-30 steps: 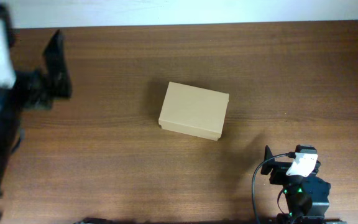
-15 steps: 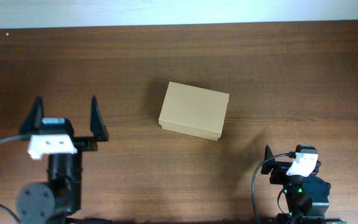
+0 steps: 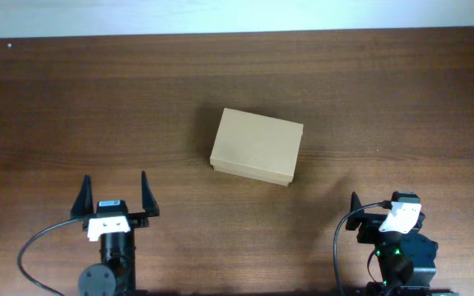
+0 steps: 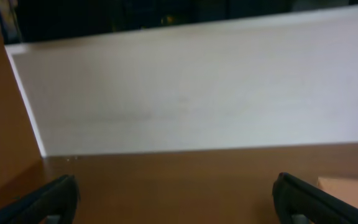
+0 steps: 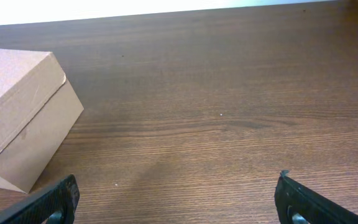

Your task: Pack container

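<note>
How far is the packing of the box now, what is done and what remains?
Done: the box lies shut, lid down; its contents are hidden. In hand: nothing; the left end effector and the right end effector are open, empty, apart from the box. Left: no loose item shows, so packing looks either finished or not begun.

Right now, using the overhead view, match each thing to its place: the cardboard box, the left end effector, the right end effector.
Things:
1. cardboard box
2. left end effector
3. right end effector

Places:
A. bottom right of the overhead view
B. middle of the table, lid shut
C. bottom left of the overhead view

Pairs: 1-B; 2-C; 3-A
</note>
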{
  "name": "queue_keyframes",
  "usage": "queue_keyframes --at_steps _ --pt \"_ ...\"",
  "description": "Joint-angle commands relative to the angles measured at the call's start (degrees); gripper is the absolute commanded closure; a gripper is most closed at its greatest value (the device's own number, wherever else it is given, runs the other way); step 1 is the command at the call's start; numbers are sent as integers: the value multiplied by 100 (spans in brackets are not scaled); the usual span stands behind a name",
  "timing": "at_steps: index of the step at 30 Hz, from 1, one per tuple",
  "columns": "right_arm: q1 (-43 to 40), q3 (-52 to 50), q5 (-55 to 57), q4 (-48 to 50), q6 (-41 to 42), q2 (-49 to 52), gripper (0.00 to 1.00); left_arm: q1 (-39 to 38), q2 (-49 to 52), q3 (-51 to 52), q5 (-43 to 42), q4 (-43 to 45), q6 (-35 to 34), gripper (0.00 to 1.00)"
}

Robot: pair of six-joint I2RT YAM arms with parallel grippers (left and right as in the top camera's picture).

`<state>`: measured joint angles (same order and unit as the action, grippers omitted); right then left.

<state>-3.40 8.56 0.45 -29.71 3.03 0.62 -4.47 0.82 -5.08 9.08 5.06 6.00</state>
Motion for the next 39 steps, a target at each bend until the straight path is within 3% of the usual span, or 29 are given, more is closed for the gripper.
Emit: queue_keyframes --at_steps 1,7,13,39 --pt "-44 -39 90 -2 37 -42 1 74 -52 249 42 31 11 1" --pt "-44 -39 90 0 37 -42 1 127 -52 415 39 -72 9 1" --pt "-44 -39 90 0 37 -42 1 127 -44 420 17 -957 9 1" --pt "-44 -39 90 0 37 -42 1 127 -26 420 20 -966 9 1"
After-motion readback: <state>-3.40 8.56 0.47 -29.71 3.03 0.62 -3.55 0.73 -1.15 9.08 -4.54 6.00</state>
